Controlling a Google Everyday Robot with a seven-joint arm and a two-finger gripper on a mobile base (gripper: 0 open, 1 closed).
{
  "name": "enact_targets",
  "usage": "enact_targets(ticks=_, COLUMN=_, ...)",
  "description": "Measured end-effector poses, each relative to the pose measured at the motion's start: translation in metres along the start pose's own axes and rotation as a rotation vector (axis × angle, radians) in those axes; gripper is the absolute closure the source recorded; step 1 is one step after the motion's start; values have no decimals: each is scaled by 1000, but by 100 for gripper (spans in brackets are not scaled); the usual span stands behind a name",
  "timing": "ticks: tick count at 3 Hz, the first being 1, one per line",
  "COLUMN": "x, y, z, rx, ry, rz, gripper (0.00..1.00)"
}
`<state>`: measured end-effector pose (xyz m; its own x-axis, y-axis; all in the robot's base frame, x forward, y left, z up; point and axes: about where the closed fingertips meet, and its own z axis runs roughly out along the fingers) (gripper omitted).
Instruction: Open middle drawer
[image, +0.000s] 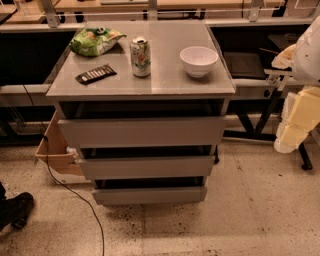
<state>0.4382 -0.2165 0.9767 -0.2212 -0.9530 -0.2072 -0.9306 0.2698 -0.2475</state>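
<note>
The middle drawer (147, 166) is found in the front of the grey cabinet (220, 90), between the top drawer (142, 131) and the bottom drawer (149, 195). Its flat grey front is plain, without a handle, and a dark gap is seen above it. None of its inside is shown.

On the cabinet's top, four things are set out: a green snack bag (95, 40) at the far left corner, a drink can (140, 56) standing upright near the middle, a white bowl (199, 60) to the right of the can, and a dark wrapped bar (96, 73) lying flat near the front left edge. All four are kept apart from one another.

The gripper (291, 134) is seen to the right of the cabinet, well apart from it, higher than the cabinet's top and clear of every drawer front. It is spread open, and nothing can be seen held in it.

A cardboard box (52, 150) is placed on the floor against the cabinet's left side. A black cable (75, 195) is trailed across the speckled floor (240, 215) in front of the cabinet's left corner, and a dark shoe (15, 207) is seen further left.
</note>
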Motion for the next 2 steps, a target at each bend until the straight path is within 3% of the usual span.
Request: enact_targets(ticks=2, x=3, y=11, z=27, rx=-22, ry=-8, rz=12, gripper=0)
